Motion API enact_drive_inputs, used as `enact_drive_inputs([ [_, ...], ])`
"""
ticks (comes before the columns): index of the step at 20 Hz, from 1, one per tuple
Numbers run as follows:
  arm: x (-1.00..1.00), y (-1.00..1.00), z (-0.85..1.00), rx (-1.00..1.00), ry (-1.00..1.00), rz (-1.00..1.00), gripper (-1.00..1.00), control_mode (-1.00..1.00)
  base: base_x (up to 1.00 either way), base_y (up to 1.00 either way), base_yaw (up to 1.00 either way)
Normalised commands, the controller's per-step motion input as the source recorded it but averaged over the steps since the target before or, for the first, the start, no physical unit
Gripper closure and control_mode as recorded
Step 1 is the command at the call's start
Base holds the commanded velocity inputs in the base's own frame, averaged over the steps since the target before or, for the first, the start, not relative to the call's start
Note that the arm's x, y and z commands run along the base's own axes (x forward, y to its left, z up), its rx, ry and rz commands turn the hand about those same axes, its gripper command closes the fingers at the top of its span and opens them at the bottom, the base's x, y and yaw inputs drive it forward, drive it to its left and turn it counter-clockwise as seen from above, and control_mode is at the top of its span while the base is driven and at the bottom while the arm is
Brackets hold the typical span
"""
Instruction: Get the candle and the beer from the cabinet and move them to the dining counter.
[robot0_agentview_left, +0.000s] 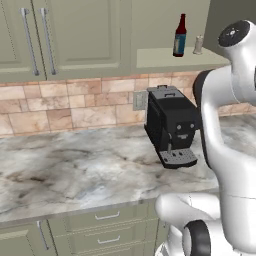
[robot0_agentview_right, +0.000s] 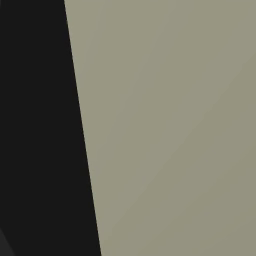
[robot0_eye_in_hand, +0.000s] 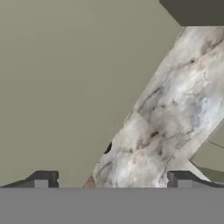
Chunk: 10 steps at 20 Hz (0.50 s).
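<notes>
two dark fingertips stand far apart at the bottom of the hand view, so the gripper (robot0_eye_in_hand: 111, 179) is wide open with nothing between its fingers. just beyond them a flat sage-green panel (robot0_eye_in_hand: 65, 87) fills the left side, and a strip of marbled worktop (robot0_eye_in_hand: 175, 113) runs diagonally past its edge.

in the left base view the white arm (robot0_agentview_left: 220, 150) rises at the lower right, its upper joint level with the open shelf. below and left of it are sage-green drawer fronts (robot0_agentview_left: 107, 230) with short horizontal handles, under the front edge of the marbled worktop. farther back on that worktop a black coffee machine (robot0_agentview_left: 171, 125) stands against the tan stone-tile backsplash (robot0_agentview_left: 70, 107), with a grey wall socket (robot0_agentview_left: 139, 101) just beside it on the left.

highest and farthest, the cabinet (robot0_agentview_left: 75, 35) hangs with its left doors shut, long silver bar handles (robot0_agentview_left: 37, 40) upright. its right part is open, and on that shelf the beer (robot0_agentview_left: 180, 36) stands upright, with the candle (robot0_agentview_left: 198, 45) near it on the right, not touching.
</notes>
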Motion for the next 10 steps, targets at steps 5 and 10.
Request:
enact_drive_inputs([
  [5, -0.23, 0.48, 0.04, -0.28, 0.22, 0.54, -1.00, -1.00, 0.00, 0.00, 0.00],
  [10, -0.03, 0.44, 0.09, -0.25, 0.30, 0.46, -1.00, -1.00, 0.00, 0.00, 0.00],
])
